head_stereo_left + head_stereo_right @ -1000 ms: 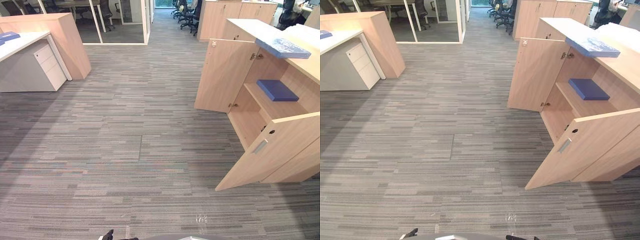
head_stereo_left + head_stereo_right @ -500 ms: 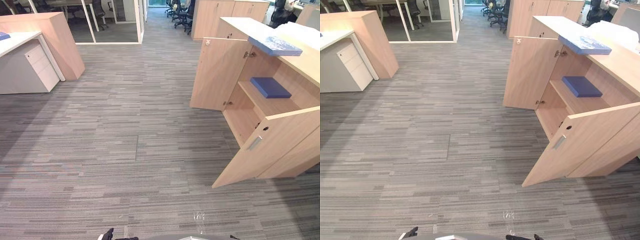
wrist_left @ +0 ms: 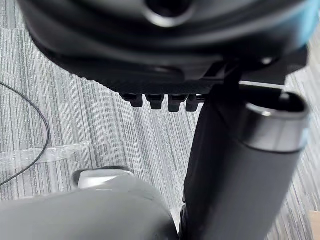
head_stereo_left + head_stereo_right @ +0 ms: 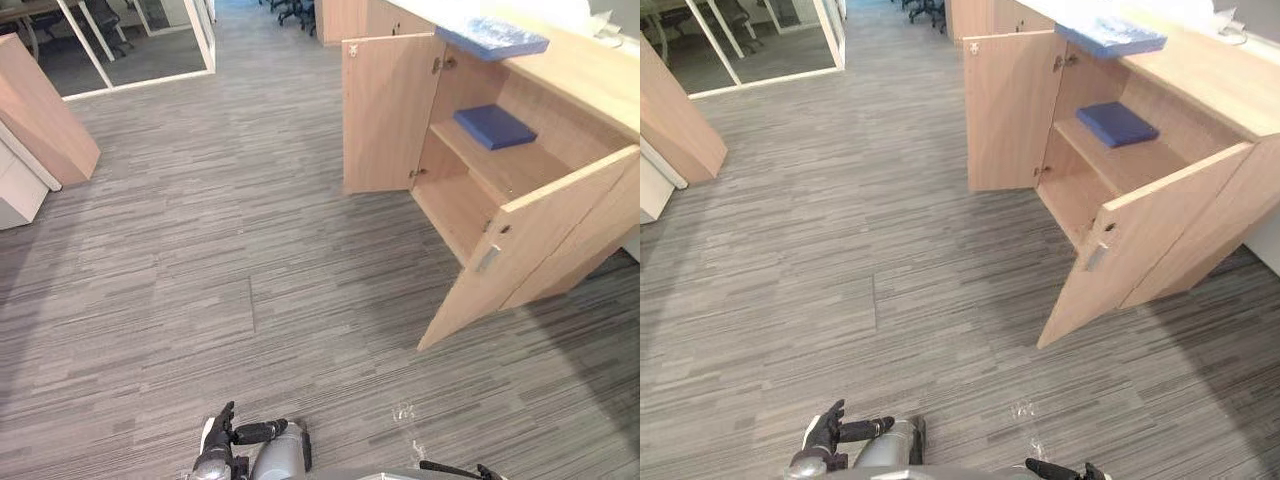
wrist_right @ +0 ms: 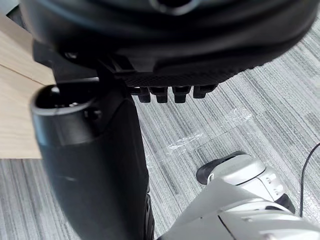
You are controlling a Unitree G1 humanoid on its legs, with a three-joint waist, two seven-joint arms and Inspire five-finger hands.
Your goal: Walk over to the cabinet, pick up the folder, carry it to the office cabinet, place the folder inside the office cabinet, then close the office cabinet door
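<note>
The dark blue folder (image 4: 494, 126) lies flat on the shelf (image 4: 508, 166) inside the office cabinet (image 4: 585, 75), both doors (image 4: 385, 110) standing open. A paler folder (image 4: 492, 38) rests on its top. Left hand (image 4: 218, 448) and right hand (image 5: 170, 45) hang low over the carpet (image 4: 200, 250), fingers relaxed, holding nothing.

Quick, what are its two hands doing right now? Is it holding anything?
Left hand: open, fingers relaxed, holding nothing.
Right hand: open, fingers relaxed, holding nothing.
</note>
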